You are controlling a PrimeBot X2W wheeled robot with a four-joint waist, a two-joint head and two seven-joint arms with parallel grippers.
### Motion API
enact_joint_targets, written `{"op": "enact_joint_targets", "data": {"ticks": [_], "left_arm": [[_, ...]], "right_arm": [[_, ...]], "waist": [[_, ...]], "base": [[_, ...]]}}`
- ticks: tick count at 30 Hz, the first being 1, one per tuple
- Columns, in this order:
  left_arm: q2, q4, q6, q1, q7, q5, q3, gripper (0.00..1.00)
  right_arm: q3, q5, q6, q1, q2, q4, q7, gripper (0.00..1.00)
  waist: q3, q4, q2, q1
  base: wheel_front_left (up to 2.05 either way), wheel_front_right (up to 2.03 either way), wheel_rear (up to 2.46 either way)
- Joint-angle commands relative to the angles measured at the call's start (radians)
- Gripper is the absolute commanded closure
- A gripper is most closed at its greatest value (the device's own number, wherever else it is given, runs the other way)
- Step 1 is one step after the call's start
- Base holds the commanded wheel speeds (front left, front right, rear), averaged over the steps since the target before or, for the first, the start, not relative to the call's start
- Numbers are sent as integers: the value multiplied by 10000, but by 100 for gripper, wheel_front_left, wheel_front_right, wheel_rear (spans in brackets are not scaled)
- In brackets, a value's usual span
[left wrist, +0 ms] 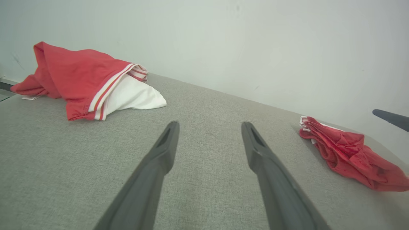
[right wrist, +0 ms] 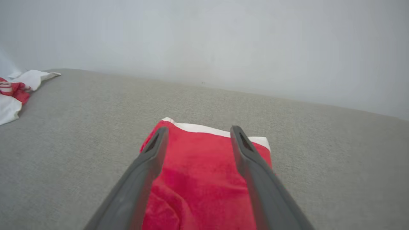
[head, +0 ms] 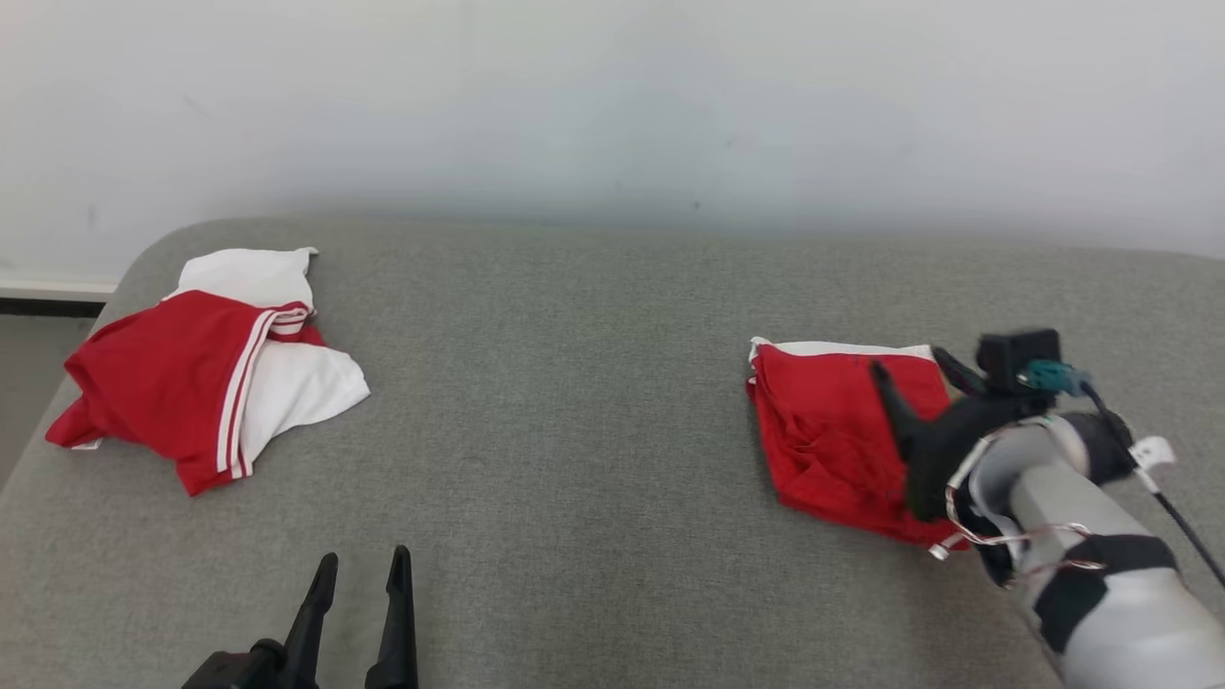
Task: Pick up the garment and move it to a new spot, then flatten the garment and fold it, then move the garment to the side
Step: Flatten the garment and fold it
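Head view: we look from above, forward and down across the grey fabric surface (head: 574, 383) to the white wall (head: 612, 96). This is our widest and farthest view.

Left wrist view: low and close to the surface, facing the wall along the left end effector (left wrist: 210, 123).

Right wrist view: nearest, just above the folded red garment (right wrist: 204, 172), looking along the right end effector (right wrist: 198, 128).

All three views share that garment. They also share the red-and-white garment (head: 206, 383), at the left of every frame.
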Motion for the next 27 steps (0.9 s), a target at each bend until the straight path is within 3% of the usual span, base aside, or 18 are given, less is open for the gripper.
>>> {"op": "enact_joint_targets", "data": {"ticks": [1,3,11,16,20,27], "left_arm": [[4,-21,-17,141,-6,-127,-35,0],[1,-38,-30,56,-6,-144,-113,0],[4,-59,-52,-331,-6,-146,-280,0],[2,39,-75,-395,-6,-78,-183,0],[2,94,-41,-304,-6,-71,-44,0],[1,103,1,-165,-5,-101,77,0]], "right_arm": [[-137,-273,-28,226,-224,304,-146,0],[-256,-626,-28,270,-360,735,-287,98],[-586,-1581,-28,-147,109,2054,-471,100],[-177,-1943,-28,-35,1016,2212,-160,100],[669,-2010,-28,521,1659,1809,106,100],[2000,-1199,-28,1525,1955,199,231,100]], "waist": [[-80,-134,0,1],[18,-96,0,1],[648,280,0,1],[696,397,0,1],[552,284,0,1],[288,-127,0,1]], "base": [[0,0,0],[0,0,0],[0,0,0],[0,0,0],[0,0,0],[0,0,0]]}}
